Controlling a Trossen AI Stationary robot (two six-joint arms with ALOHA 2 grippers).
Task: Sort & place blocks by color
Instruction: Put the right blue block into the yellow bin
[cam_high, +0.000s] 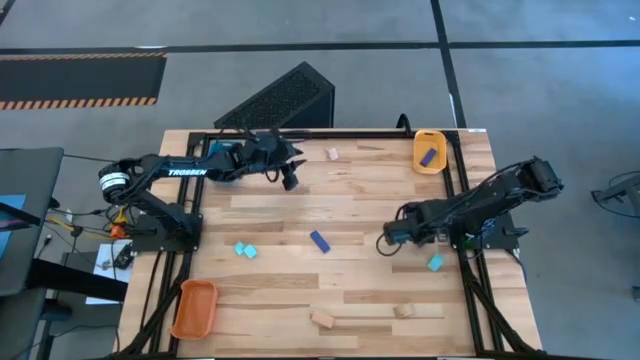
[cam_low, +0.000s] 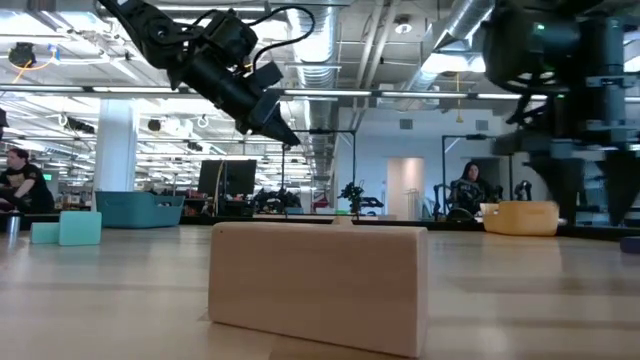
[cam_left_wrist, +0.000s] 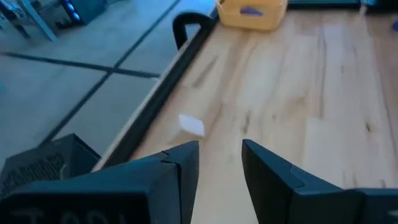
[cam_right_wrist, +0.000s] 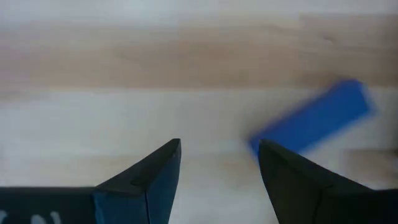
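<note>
Small blocks lie flat on the wooden table: a dark blue one (cam_high: 319, 240) at mid-table, two cyan ones (cam_high: 245, 250) left of it, another cyan one (cam_high: 435, 263) at the right, tan ones (cam_high: 322, 319) (cam_high: 403, 311) near the front edge and one tan block (cam_high: 332, 154) by the far edge. A further dark blue block (cam_high: 428, 157) lies in the yellow-orange tray (cam_high: 418, 165). My left gripper (cam_high: 291, 180) (cam_left_wrist: 221, 146) hangs open above the far-left table, with the far tan block (cam_left_wrist: 191, 124) ahead of it. My right gripper (cam_high: 383, 244) (cam_right_wrist: 219, 144) is open, well right of the mid-table blue block (cam_right_wrist: 317, 118).
A teal tray (cam_high: 222, 150) sits at the far left under my left arm, and an orange tray (cam_high: 195, 308) at the near-left corner. A black frame rail (cam_left_wrist: 180, 53) runs along the far edge. Bare wood lies between the blocks at mid-table.
</note>
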